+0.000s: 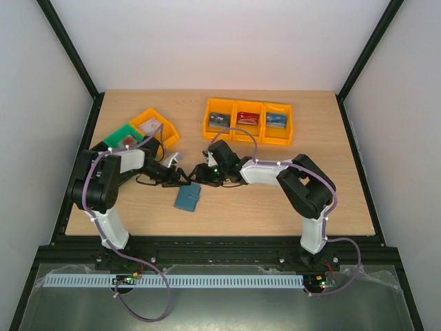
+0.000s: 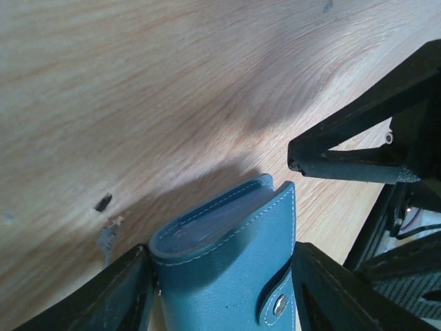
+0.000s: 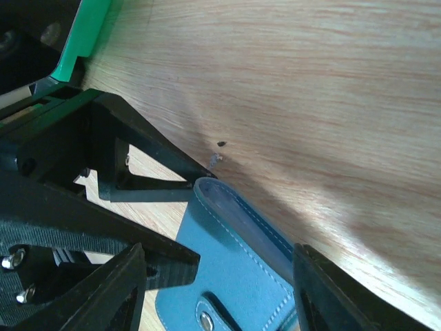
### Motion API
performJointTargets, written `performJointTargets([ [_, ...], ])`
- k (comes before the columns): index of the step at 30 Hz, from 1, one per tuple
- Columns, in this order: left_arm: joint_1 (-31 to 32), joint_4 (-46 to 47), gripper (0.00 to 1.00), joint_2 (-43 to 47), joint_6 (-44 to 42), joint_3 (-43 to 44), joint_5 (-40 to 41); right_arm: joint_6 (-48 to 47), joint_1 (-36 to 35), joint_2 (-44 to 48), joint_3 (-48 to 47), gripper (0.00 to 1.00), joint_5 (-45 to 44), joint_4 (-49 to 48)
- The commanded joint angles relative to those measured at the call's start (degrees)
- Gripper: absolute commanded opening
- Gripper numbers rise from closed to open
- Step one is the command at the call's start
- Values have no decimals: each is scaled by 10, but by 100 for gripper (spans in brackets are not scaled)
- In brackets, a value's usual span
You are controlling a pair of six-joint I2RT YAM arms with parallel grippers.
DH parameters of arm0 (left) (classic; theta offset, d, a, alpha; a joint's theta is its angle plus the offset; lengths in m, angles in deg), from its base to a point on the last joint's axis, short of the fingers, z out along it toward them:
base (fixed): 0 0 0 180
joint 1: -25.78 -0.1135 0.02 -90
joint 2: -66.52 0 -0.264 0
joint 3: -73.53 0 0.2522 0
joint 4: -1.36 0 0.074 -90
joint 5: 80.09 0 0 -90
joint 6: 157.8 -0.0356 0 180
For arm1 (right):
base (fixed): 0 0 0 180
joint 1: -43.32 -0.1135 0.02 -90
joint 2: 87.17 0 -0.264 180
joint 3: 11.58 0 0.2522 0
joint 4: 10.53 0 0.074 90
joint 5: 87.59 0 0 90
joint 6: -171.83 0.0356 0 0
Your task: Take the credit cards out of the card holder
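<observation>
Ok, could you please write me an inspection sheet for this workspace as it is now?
Surface: wooden table, a few small dark marks.
Job's things: teal holder closed, tab snapped.
Clutter: triple bin with three small items, maybe cards; orange bin and green bin at left rear.
Grippers: left gripper is closing around the holder; right gripper straddles it, contact unclear.
Cables: purple cables along both arms, one loop before the bases.
Surroundings: white walls, black frame.
</observation>
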Motion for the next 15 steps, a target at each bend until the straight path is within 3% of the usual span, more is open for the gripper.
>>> performJointTargets([
  [1, 15, -4, 55, -3, 3, -27, -7, 20, -3, -11, 7, 57, 15, -16],
  [9, 49, 39, 53, 11, 37, -58, 37, 33, 0, 26, 72, 50, -8, -8],
  [15, 53, 47, 52, -3, 45, -66, 41, 59, -3, 6, 103, 43, 62, -61],
])
